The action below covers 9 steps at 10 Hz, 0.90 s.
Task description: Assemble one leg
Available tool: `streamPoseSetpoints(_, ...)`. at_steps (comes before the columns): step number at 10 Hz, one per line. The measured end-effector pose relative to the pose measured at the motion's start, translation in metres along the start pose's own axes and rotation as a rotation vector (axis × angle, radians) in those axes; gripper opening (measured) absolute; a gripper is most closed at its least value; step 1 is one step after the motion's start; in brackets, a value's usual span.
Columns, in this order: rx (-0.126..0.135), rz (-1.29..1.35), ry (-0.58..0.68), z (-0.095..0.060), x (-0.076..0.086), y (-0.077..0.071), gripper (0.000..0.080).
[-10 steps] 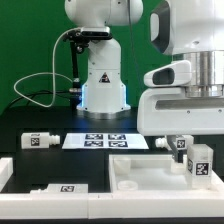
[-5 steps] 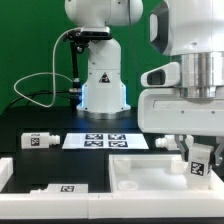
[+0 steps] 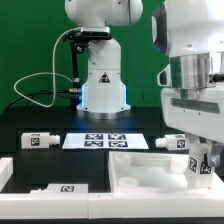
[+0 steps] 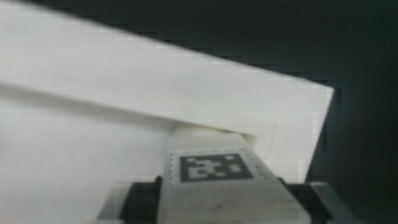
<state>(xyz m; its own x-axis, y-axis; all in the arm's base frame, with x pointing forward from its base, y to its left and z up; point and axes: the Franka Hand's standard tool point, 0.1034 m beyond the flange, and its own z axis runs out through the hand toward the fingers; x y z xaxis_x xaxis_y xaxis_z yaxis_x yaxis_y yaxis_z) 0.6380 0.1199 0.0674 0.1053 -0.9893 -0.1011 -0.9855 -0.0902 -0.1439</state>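
The arm [image 3: 195,75] stood at the exterior view's right, its wrist low over the white tabletop [image 3: 150,175] that lay on the black desk [image 3: 40,160]. The jaws [image 3: 203,165] were pinching a white leg [image 3: 201,166] with a marker tag on its face; the leg sat at the tabletop's edge on the exterior view's right, roughly upright. In the wrist view the same leg [image 4: 212,165] filled the space between the two dark fingers [image 4: 141,197], one on each side and both pressed against it, with its tagged face toward the camera. Its far end met the tabletop [image 4: 125,120] near a corner of that panel, where a small shadowed notch showed beside it; whether the leg was seated in a hole there I could not tell.

Another leg [image 3: 170,143] lay on the desk just behind the tabletop, close to the arm. A third leg [image 3: 39,140] lay well apart at the exterior view's left. A fourth tagged part [image 3: 62,189] rested near the front edge, just beside the tabletop's left side. The marker board [image 3: 105,141] lay flat between the left leg and the one near the arm, in front of the robot base [image 3: 100,85]. A green backdrop [image 3: 30,50] hung behind.
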Motion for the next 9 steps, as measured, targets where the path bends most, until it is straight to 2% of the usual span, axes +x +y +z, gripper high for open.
streamPoseSetpoints(4,0.007,0.228,-0.02,0.0003,0.0031,-0.0007,0.0289)
streamPoseSetpoints(5,0.019,0.33,-0.049,-0.0003,0.0074,-0.0018,0.0289)
streamPoseSetpoints(6,0.049,0.488,-0.066,0.001,0.0072,-0.0014,0.0289)
streamPoseSetpoints(7,0.06,0.495,-0.065,0.001,0.0069,-0.0013,0.0289)
streamPoseSetpoints(9,0.059,0.481,-0.065,0.0015,0.0066,-0.0011,0.0292)
